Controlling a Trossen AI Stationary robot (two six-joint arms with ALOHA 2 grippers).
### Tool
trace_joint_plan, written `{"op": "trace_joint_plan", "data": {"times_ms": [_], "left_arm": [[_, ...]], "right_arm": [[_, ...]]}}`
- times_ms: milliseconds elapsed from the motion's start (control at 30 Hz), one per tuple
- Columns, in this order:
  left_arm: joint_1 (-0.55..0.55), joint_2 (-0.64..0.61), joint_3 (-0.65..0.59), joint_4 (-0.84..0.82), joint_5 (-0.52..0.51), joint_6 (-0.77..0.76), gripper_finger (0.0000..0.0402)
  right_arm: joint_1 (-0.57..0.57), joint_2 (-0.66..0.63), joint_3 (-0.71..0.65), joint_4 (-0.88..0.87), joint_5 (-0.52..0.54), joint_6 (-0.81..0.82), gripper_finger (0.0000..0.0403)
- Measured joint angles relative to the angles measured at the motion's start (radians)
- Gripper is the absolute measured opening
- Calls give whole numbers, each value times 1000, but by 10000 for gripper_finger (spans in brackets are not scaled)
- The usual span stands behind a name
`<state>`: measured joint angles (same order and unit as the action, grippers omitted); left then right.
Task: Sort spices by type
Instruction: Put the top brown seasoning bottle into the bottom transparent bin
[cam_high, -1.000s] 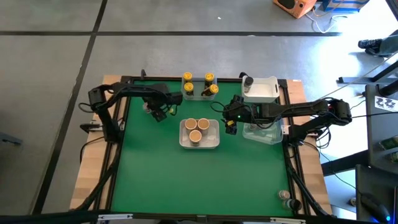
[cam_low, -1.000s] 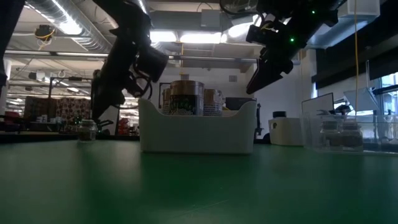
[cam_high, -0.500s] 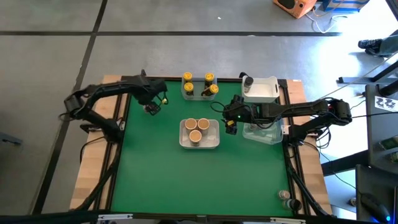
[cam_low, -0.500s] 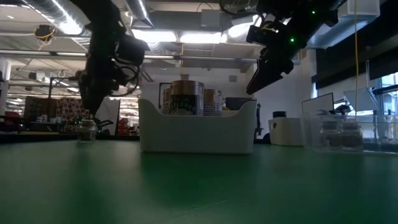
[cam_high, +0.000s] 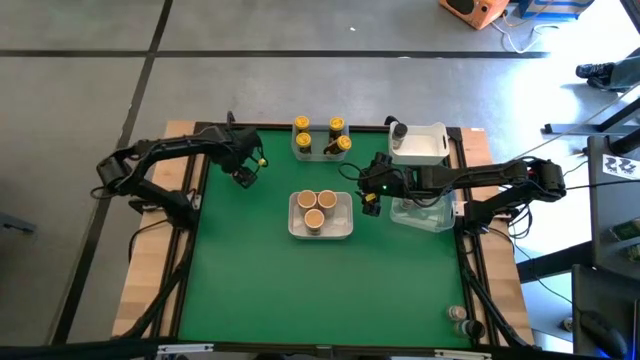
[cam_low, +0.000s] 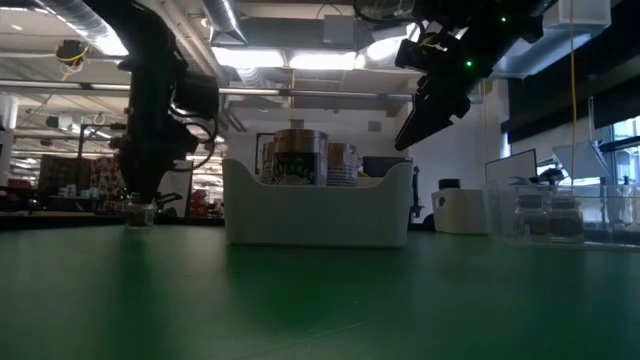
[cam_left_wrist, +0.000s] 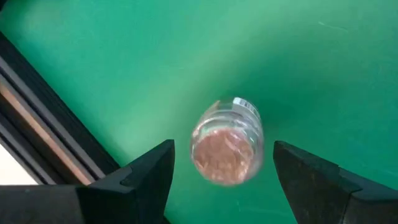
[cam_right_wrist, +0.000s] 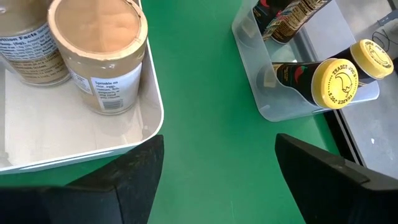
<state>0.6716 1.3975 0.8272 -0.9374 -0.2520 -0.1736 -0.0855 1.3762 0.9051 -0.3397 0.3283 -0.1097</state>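
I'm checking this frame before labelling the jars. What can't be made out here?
- Lone jar under the left gripper: label unreadable in the left wrist view, blurred; tiny and dark in the low view.
- Jars in the clear tub: hidden by the right arm in the high view.
- Jars at the table's corner: too small to tell their type.

Three tan-capped jars (cam_high: 318, 208) upright, clustered together in a white tub (cam_high: 343, 229) mid-bench. Yellow-capped jars (cam_high: 322, 137) gathered in a clear tub (cam_high: 303, 154) at the far edge, one tipped over. One small clear jar with a brownish cap (cam_left_wrist: 226, 151) upright, alone on the green mat near the far-left corner.
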Motion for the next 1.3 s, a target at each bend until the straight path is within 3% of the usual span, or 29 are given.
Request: {"op": "trace_joint_plan", "data": {"times_ms": [300,600,733,967,1300], "left_arm": [[-1,0,-58,86,27,26,251],[-2,-3,-83,140,74,69,167],[-29,-5,-75,126,68,80,163],[-166,-56,-9,26,67,31,173],[-481,-140,89,-56,66,-109,171]], "right_arm": [[0,0,0,0,0,0,307],[0,0,0,1,0,6,307],[0,0,0,1,0,20,307],[28,0,0,1,1,58,307],[179,0,1,8,45,134,307]]}}
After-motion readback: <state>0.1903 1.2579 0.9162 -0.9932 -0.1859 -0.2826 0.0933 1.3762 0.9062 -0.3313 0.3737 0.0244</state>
